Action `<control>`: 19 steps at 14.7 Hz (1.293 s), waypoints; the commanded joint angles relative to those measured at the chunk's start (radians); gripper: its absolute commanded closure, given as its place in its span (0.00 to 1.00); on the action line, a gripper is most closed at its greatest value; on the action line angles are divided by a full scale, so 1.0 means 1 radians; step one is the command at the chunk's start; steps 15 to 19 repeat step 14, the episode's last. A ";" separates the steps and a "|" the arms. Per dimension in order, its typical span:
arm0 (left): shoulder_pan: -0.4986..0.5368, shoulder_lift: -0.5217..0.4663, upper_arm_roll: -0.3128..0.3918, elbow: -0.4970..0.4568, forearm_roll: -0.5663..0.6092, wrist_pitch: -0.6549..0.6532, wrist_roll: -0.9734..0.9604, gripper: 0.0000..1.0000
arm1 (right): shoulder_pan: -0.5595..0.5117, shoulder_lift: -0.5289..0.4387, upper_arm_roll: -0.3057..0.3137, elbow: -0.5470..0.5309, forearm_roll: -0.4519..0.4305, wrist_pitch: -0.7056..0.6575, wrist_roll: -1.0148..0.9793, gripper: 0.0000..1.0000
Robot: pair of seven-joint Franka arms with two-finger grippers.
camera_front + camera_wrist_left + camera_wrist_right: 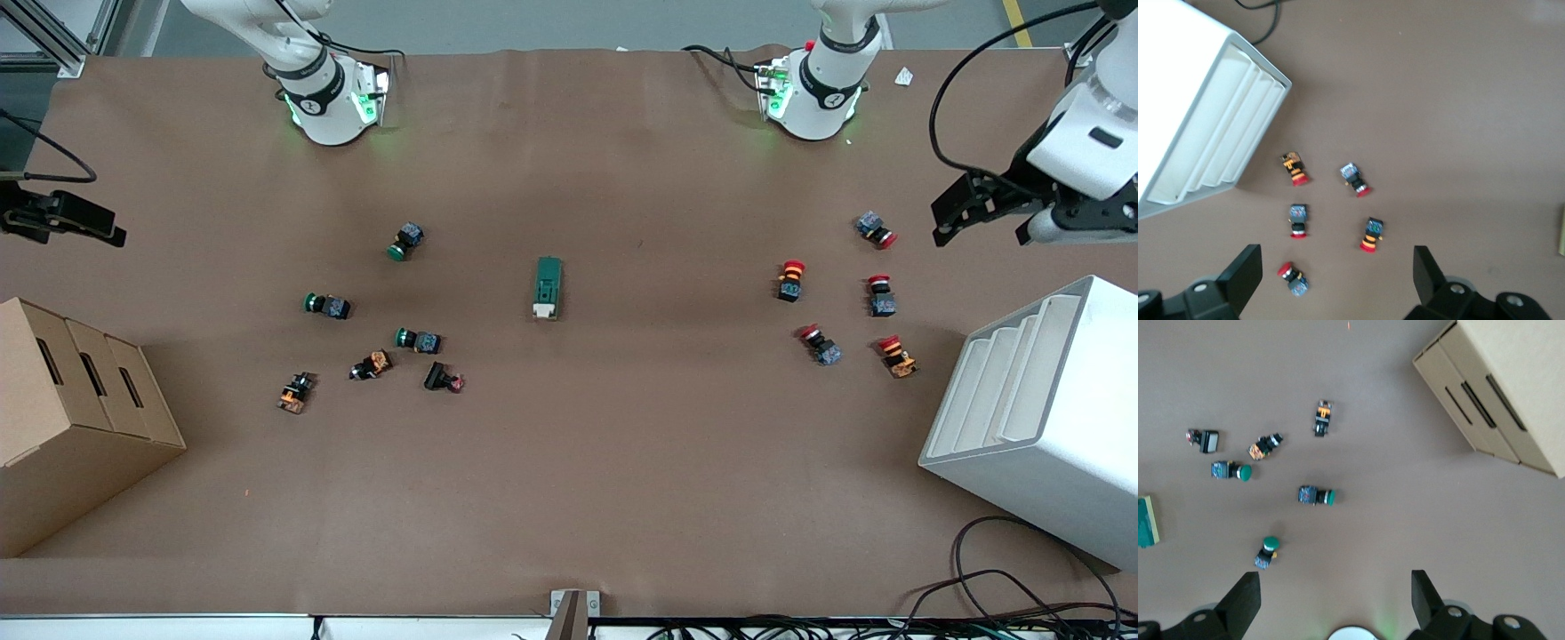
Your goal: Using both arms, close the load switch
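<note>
Brown worktop, edges cut off. White rack at left arm's end, partly out of frame; cardboard box at right arm's end. Left gripper spread wide, empty, over worktop near red buttons. Right gripper likewise wide, empty, mostly cut off. Load switch mid-worktop, between green buttons and red ones, untouched.

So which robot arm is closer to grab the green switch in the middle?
Neither is clearly closer. The load switch lies mid-table; the left gripper and right gripper hang open at opposite table ends, and both wrist views catch the switch at the edge.
</note>
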 commanded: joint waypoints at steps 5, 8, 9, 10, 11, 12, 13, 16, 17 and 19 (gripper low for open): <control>-0.042 -0.030 0.046 -0.013 -0.010 -0.045 0.097 0.00 | -0.013 -0.089 0.011 -0.078 -0.004 0.004 -0.001 0.00; -0.037 -0.019 0.046 -0.007 -0.006 -0.047 0.110 0.00 | -0.016 -0.148 0.006 -0.111 -0.004 0.007 -0.001 0.00; -0.037 -0.013 0.046 0.000 -0.006 -0.050 0.110 0.00 | -0.014 -0.164 0.006 -0.117 -0.004 0.005 -0.001 0.00; -0.036 -0.008 0.044 0.008 -0.008 -0.059 0.110 0.00 | -0.013 -0.176 0.008 -0.121 -0.004 0.004 -0.001 0.00; -0.035 -0.007 0.044 0.011 -0.006 -0.064 0.110 0.00 | -0.010 -0.184 0.008 -0.122 -0.004 0.004 -0.001 0.00; -0.029 0.001 0.044 0.016 -0.008 -0.064 0.115 0.00 | -0.007 -0.190 0.011 -0.124 -0.005 0.001 -0.004 0.00; -0.029 0.002 0.044 0.016 -0.008 -0.067 0.113 0.00 | -0.007 -0.190 0.011 -0.125 -0.007 0.000 -0.004 0.00; -0.029 0.002 0.044 0.017 -0.009 -0.070 0.111 0.00 | -0.007 -0.190 0.012 -0.125 -0.007 0.002 -0.004 0.00; -0.029 0.002 0.044 0.017 -0.009 -0.070 0.111 0.00 | -0.007 -0.190 0.012 -0.125 -0.007 0.002 -0.004 0.00; -0.029 0.002 0.044 0.017 -0.009 -0.070 0.111 0.00 | -0.007 -0.190 0.012 -0.125 -0.007 0.002 -0.004 0.00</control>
